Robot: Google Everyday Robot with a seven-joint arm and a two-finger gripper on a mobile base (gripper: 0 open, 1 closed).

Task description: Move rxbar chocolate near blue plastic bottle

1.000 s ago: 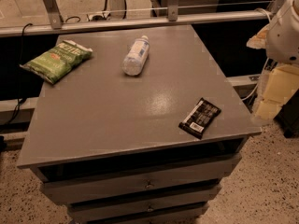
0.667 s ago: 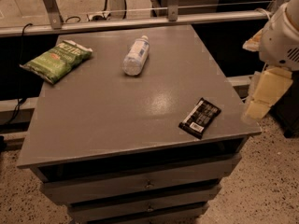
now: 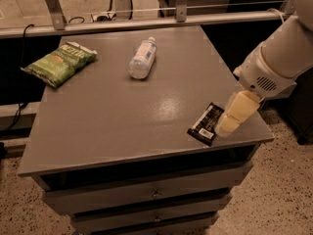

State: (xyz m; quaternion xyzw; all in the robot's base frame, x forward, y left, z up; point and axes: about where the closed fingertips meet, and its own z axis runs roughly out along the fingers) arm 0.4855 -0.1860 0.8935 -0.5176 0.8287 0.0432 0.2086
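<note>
Hovering at the grey table's (image 3: 107, 111) corner, the cream two-finger gripper (image 3: 226, 127) (open or closed, can't tell) sits just beside the flat black rxbar chocolate wrapper (image 3: 207, 124); the clear bluish plastic bottle (image 3: 142, 58) lies well beyond it.

Looks like a robotics lab or office test space: plain grey worktop (image 3: 98, 131) over metal drawers (image 3: 156, 194), speckled hard floor (image 3: 279, 199), metal-framed glass railing (image 3: 146, 22) behind. Robot's tool (image 3: 230, 124) low at the worktop's front right edge.
</note>
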